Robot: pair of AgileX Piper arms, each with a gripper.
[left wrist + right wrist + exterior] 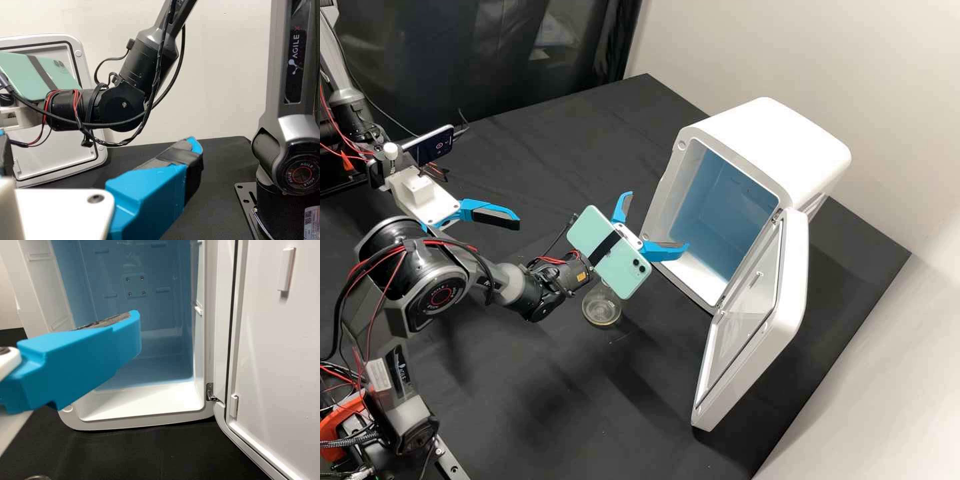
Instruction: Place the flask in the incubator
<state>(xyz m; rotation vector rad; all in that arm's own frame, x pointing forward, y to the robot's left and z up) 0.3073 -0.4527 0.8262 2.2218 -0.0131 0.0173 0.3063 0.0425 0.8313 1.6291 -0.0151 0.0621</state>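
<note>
High view sets the incubator (787, 147) at the far right of the black worktop (587, 147), close to the white wall, with its mouth turned toward the arms. Its door (787, 280) is swung wide on the hinge at the right of the opening. The door's lower corner stands near the worktop's right edge, so that side is walled off while the left side of the mouth lies open. The flask (601, 310), clear glass and upright, stands on the worktop in front of the opening, apart from the lower sill, with a strip of black surface between them. Directly above it hang the right arm's wrist and a mint-green phone (610, 253) strapped there, hiding the flask's neck. The right pincer (659, 220) is spread wide in the air, just before the incubator's white frame and higher than the flask, touching nothing. In the right wrist view one of its blue fingers (80, 360) crosses in front of the blue chamber (160, 315), with the door's inner face (280, 365) alongside. The left pincer (510, 219) hangs well back to the left, far from flask and incubator; I cannot tell whether it is apart or together. A second phone (430, 143) sits on that arm.
</note>
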